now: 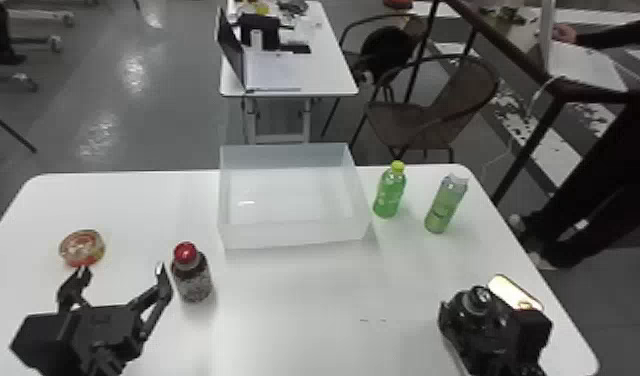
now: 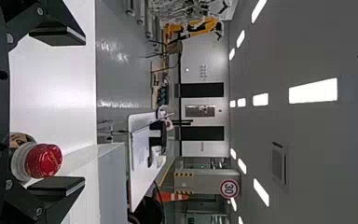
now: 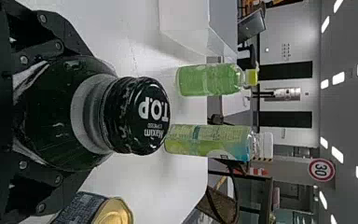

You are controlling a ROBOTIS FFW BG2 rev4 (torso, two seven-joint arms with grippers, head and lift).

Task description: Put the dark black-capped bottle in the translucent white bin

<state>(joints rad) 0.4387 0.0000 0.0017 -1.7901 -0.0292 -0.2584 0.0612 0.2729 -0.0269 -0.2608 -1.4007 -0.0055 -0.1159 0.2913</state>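
Upright between the right gripper's [image 3: 51,112] fingers, dark black-capped bottle [image 3: 88,116] at the robot's right side of the table [image 1: 294,300], near the gold-topped can [image 3: 114,212]. Seemingly closed to the width of the body, fingers on either side below the neck; hard to tell how firm the hold. Base hidden from view, so impossible to say whether lifted or standing.

Probably rigid, smooth and fairly heavy for its size if full; glass or hard plastic, cannot tell which. Likely slippery on that glossy round wall, and breakable if glass. Best held square around the broad body, not by the cap or sloping shoulder, with enough squeeze to stop any slide or twist.

Next, raise straight up, then carry forward and leftward, high enough to clear the wall of the translucent white bin [image 1: 294,237], giving room to the green bottle [image 1: 390,195] just beside it. Lower gently before letting go, to avoid a topple.

Idle at the robot's left, near the red-capped bottle [image 1: 193,280]: left gripper [image 1: 122,271], spread wide and empty.
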